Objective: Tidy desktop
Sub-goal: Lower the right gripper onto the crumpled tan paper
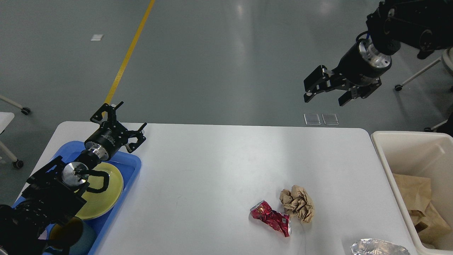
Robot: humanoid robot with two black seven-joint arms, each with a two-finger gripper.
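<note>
The white counter (212, 170) filled the near view. A crushed red can (271, 217) touched a crumpled brown paper ball (298, 202) near its right end. The left tool (120, 120), fingers apart and empty, hovered over the blue tray (131, 163). The right tool (327, 92), fingers apart, hung beyond the far edge.

Far below the right claw (325, 95), the crumpled foil (379, 247) runs off the bottom edge, only its top showing. The cream bin (393, 166) is cut by the right edge, its brown paper (417, 202) partly lost. Behind the left claw (122, 122), the arm covers part of the yellow plate (106, 198), and the mug (72, 235) is cropped below.
</note>
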